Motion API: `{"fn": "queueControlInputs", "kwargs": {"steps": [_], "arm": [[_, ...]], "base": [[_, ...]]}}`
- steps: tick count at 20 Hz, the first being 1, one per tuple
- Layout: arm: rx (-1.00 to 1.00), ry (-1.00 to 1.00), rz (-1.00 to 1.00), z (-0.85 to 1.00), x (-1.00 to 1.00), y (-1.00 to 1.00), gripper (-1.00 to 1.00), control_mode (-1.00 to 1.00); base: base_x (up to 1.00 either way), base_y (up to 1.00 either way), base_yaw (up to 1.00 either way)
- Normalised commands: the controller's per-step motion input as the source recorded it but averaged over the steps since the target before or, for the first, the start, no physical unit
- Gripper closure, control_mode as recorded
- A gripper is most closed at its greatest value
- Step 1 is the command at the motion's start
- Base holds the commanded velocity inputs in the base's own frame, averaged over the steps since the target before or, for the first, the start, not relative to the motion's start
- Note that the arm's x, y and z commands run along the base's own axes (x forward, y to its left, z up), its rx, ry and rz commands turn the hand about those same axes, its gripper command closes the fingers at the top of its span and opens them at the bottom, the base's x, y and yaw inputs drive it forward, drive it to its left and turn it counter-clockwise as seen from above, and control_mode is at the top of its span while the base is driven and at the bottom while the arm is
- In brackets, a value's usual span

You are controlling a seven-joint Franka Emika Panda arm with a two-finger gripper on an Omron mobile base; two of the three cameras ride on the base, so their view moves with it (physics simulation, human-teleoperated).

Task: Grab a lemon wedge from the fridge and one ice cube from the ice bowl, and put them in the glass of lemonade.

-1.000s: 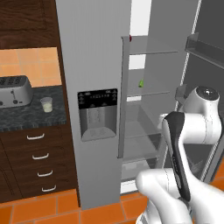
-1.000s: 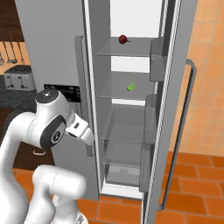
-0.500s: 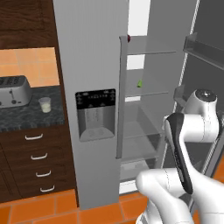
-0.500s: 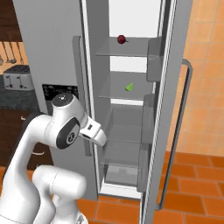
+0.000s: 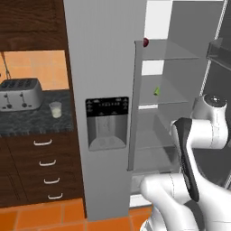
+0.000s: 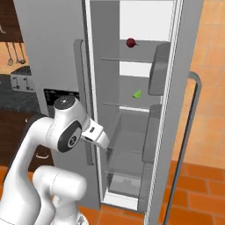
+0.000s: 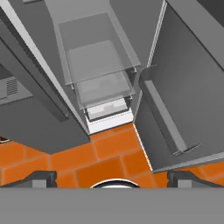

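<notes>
Grey steel fills my sight: the fridge point(image 5: 103, 67) stands with its right door swung wide, its left door shut and carrying the black dispenser panel point(image 5: 107, 122). On the middle glass shelf point(image 6: 127, 104), near the shelf's middle in the right base view, lies the lemon wedge point(image 6: 137, 93), small and yellow-green, touching nothing else. On the shelf above sits a dark red fruit point(image 6: 131, 42), close to that shelf's left edge in the left base view.

My hand point(image 7: 112, 179) is released, fingers spread wide and grasping nothing; the two fingertips point(image 7: 41, 178) show dark at the bottom of the hand view. It looks down past the clear drawers point(image 7: 96, 65) in the fridge's lower part to the orange tiled floor point(image 7: 105, 157), with the open door point(image 7: 188, 87) on the right of that view. In the right base view my wrist reaches toward the fridge opening at drawer height, well below the wedge.

Left of the fridge, on the dark bench point(image 5: 27, 119), stands the glass point(image 5: 55, 109) of pale drink, just right of the toaster point(image 5: 20, 93) and near the bench's front edge. Below are wooden drawers point(image 5: 45, 169).
</notes>
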Motion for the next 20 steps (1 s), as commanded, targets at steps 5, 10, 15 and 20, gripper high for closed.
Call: {"fn": "queueControlInputs", "kwargs": {"steps": [5,10,15,20], "arm": [[0.0,0.0,0.0,0.0,0.0,0.0,-1.0,1.0],[0.0,0.0,0.0,0.0,0.0,0.0,-1.0,1.0],[0.0,0.0,0.0,0.0,0.0,0.0,-1.0,1.0],[0.0,0.0,0.0,0.0,0.0,0.0,-1.0,1.0]], "base": [[0.71,-0.27,0.14],[0.44,-0.36,-0.08],[0.01,-0.51,-0.12],[0.58,0.0,0.0]]}}
